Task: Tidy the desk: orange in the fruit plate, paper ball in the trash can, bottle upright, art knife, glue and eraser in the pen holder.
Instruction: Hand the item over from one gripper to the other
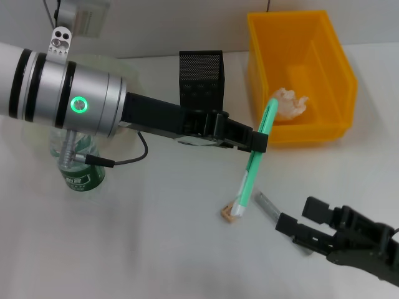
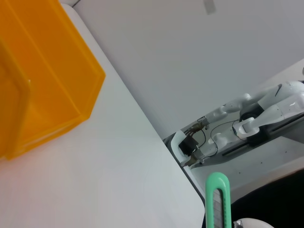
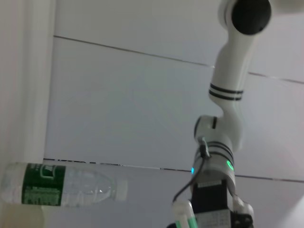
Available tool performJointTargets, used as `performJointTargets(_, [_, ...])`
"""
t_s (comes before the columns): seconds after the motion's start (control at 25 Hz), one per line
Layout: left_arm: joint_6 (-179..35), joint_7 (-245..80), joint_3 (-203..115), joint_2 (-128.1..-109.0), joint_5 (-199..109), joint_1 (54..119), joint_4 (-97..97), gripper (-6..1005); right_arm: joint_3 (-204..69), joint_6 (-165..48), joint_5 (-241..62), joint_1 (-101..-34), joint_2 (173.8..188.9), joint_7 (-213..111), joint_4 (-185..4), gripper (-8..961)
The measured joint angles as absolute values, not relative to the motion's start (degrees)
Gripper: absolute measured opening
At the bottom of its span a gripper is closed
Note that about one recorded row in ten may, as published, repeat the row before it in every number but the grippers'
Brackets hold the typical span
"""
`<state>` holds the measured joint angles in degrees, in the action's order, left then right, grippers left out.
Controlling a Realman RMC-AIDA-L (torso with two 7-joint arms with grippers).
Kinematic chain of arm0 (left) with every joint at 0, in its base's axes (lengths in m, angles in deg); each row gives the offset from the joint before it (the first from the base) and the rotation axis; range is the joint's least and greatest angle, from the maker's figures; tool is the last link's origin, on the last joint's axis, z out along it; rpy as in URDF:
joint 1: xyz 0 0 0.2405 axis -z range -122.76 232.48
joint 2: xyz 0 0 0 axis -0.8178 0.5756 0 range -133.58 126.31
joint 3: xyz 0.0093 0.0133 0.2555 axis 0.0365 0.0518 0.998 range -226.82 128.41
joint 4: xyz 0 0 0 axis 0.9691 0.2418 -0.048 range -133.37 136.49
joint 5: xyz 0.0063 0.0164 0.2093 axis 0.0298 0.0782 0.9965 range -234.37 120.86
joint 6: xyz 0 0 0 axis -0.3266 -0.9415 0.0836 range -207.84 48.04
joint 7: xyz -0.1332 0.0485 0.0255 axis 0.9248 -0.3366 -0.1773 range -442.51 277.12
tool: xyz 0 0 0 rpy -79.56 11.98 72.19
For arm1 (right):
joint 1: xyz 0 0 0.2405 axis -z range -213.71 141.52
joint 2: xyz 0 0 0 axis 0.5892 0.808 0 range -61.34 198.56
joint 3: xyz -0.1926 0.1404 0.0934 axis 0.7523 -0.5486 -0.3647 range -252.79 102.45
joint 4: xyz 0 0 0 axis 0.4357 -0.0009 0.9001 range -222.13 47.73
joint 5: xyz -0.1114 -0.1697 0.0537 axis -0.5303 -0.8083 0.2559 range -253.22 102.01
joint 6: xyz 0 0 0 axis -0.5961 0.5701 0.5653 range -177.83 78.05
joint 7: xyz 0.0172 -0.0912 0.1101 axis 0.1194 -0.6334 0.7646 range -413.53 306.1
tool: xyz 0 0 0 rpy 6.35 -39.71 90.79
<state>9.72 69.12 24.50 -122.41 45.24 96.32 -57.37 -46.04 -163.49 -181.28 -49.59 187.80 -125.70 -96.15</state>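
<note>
My left gripper (image 1: pixel 252 142) is shut on the green art knife (image 1: pixel 257 154), which hangs tilted above the table; the knife also shows in the left wrist view (image 2: pixel 217 200). It is to the right of the black mesh pen holder (image 1: pixel 201 76). Below the knife's lower end a small tan eraser (image 1: pixel 229 213) lies on the table, with the grey glue stick (image 1: pixel 267 203) beside it. My right gripper (image 1: pixel 302 217) is open, high above the glue. The paper ball (image 1: pixel 292 103) lies in the orange trash can (image 1: pixel 324 59). The green-labelled bottle (image 1: pixel 82 175) stands partly under my left arm. The orange is hidden.
A clear fruit plate (image 1: pixel 128 67) shows faintly behind my left arm at the back left. My left forearm (image 1: pixel 68 93) spans the table's left half. The trash can (image 2: pixel 42 90) fills the back right corner.
</note>
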Motion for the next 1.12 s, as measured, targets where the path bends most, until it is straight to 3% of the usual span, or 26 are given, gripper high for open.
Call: performJointTargets(1.12, [10.21,68.12,27.53,-122.45,42.12,96.31,-57.03,183,-44.50,-161.11,-181.52,-53.89,187.86,-132.49,-91.41,776])
